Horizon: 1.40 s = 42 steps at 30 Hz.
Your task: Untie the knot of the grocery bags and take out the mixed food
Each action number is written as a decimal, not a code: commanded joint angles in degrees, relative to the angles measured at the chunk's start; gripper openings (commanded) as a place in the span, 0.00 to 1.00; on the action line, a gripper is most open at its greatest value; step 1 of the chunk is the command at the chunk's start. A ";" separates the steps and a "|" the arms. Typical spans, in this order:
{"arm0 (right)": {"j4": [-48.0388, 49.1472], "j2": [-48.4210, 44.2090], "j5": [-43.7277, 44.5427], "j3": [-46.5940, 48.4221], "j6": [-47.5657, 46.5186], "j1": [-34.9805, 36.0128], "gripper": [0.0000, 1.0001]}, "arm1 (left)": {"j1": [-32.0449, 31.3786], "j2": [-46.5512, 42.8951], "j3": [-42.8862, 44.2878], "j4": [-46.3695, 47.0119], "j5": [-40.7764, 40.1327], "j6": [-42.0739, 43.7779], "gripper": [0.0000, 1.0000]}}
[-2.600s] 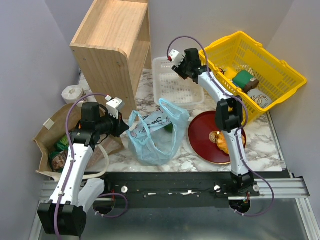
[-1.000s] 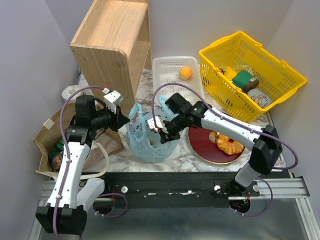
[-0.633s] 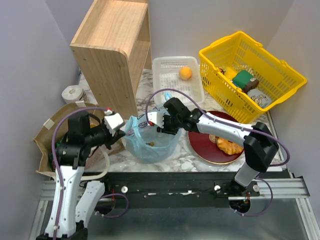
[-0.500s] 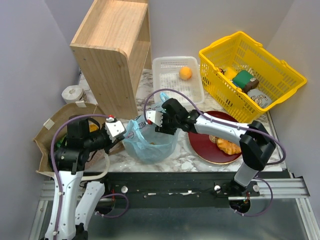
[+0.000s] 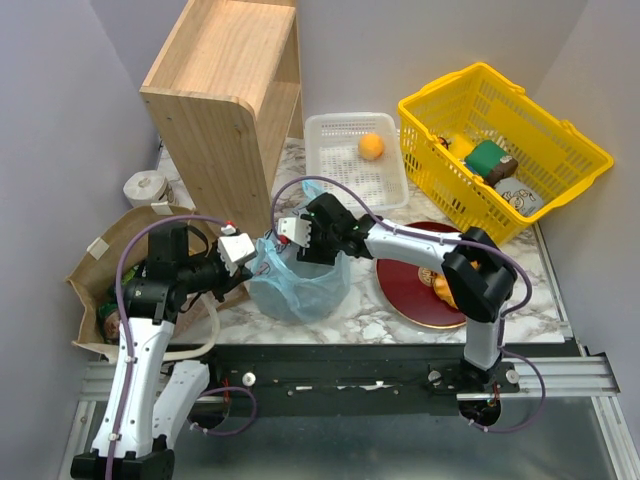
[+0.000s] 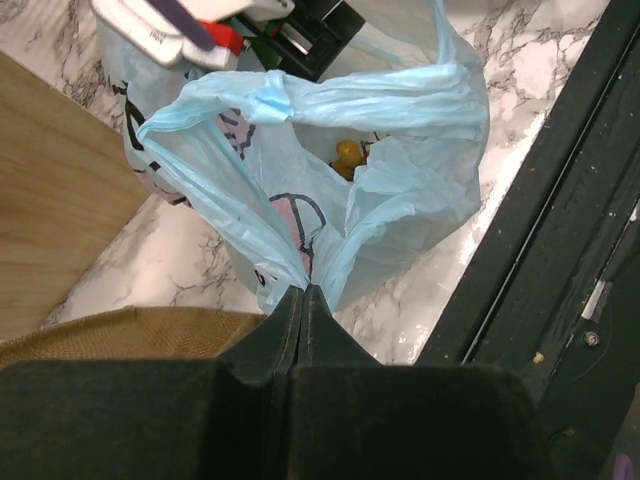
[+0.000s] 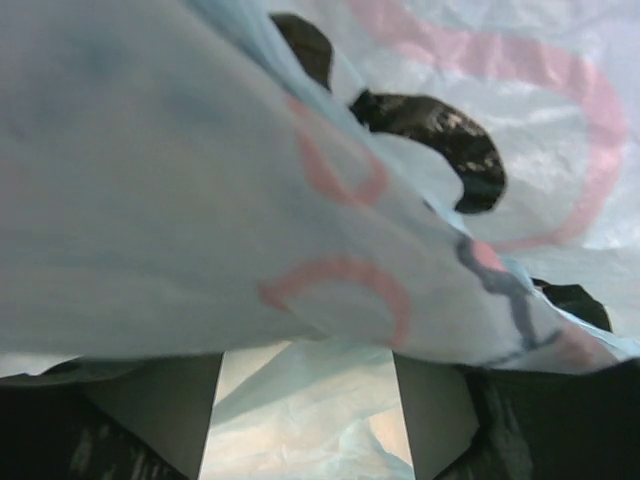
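Observation:
The light blue plastic bag (image 5: 300,288) stands open on the marble top; no knot shows. My left gripper (image 5: 252,263) is shut on the bag's near-left rim (image 6: 305,288) and holds it taut. My right gripper (image 5: 308,248) reaches into the bag's mouth from the far side, jaws open, with blue film lying between and over its fingers (image 7: 170,410). A small brown-yellow item (image 6: 347,155) lies inside the bag. The orange fruit (image 5: 371,147) sits in the white tray (image 5: 330,170). A croissant (image 5: 447,287) is on the red plate (image 5: 405,285). The brown paper bag (image 5: 95,270) holds green packets (image 5: 124,291).
A wooden shelf unit (image 5: 225,100) stands at the back left, close to the blue bag. The yellow basket (image 5: 500,150) with a green box is at the back right. A roll of toilet paper lies behind the paper bag. The black rail (image 5: 350,365) runs along the near edge.
My right arm left the white tray, where the orange now lies, and came down and left into the blue bag's mouth. My left gripper pulled the bag's rim toward the near left.

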 commanded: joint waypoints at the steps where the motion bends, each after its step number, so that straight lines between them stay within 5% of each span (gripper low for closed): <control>1: 1.57 5.71 1.79 3.04 -4.55 -0.27 0.72 | -0.17 1.10 0.15 1.84 0.42 -0.61 0.00; 8: 5.08 10.37 5.40 5.60 -7.61 -0.45 0.70 | -0.17 1.89 0.06 1.84 -0.54 -0.69 0.00; 10: 5.35 10.82 5.40 5.51 -9.38 -0.36 0.56 | -0.17 1.98 -0.02 2.02 -0.90 -0.61 0.00; 11: 5.26 10.91 5.31 5.42 -10.95 -0.45 0.40 | -0.17 2.16 -0.11 2.11 -1.16 -0.60 0.00; 14: 5.35 9.77 5.22 3.93 -11.41 -0.36 0.24 | -0.17 2.34 -0.11 2.46 -2.21 -0.61 0.00; 17: 5.00 4.25 3.73 1.30 -8.79 -0.45 0.20 | -0.17 1.99 -0.73 2.20 -3.97 0.62 0.00; 22: -0.80 -5.42 -6.29 -2.30 -1.58 -0.89 0.21 | -0.17 0.84 -2.66 1.41 -8.27 8.33 0.00; 26: -3.35 -11.75 -8.66 -9.05 1.07 -0.80 0.60 | -0.17 -0.04 -3.71 0.62 -12.31 16.50 0.00; 28: -3.61 -13.87 -9.27 -12.23 0.73 -0.72 0.64 | -0.17 -0.74 -4.59 -0.17 -13.81 19.95 0.00; 35: -5.37 -16.87 -13.67 -9.62 0.28 -0.80 0.56 | -0.25 -3.81 -4.16 1.49 -11.36 20.41 0.00; 42: -5.81 -7.47 -15.08 -0.04 -4.02 -0.80 0.47 | -0.25 -2.41 -3.98 4.21 -9.69 15.75 0.00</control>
